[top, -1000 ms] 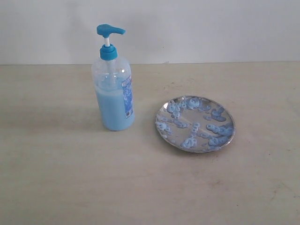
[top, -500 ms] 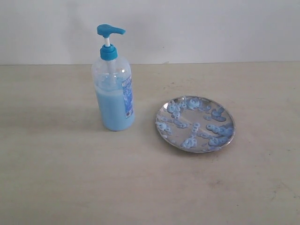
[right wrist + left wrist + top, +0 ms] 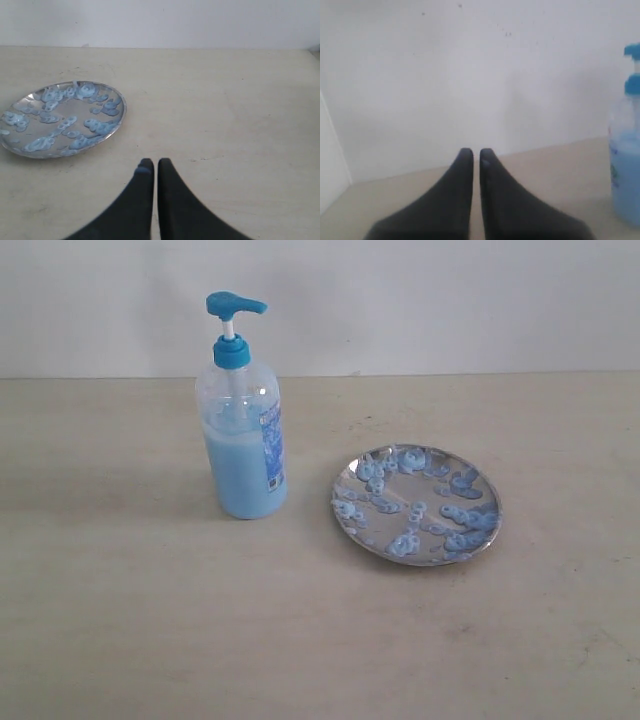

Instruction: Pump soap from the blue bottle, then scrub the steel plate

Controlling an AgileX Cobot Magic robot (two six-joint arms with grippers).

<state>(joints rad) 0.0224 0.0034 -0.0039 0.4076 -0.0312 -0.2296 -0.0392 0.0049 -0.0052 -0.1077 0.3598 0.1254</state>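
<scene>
The blue bottle (image 3: 240, 430) stands upright on the beige table, its bright blue pump head (image 3: 234, 306) raised; pale blue soap fills its lower half. To its right lies the steel plate (image 3: 416, 504), dotted with light blue soap blobs (image 3: 404, 544). Neither gripper shows in the exterior view. In the left wrist view my left gripper (image 3: 476, 152) is shut and empty, with the bottle (image 3: 625, 150) off to one side at the picture's edge. My right gripper (image 3: 152, 163) is shut and empty over bare table, apart from the plate (image 3: 62, 117). A pale blue smear sits on one right fingertip (image 3: 143, 170).
A white wall (image 3: 400, 300) runs along the far edge of the table. A white side panel (image 3: 332, 170) shows beside the left gripper. Bare beige tabletop (image 3: 250, 630) lies in front of the bottle and plate.
</scene>
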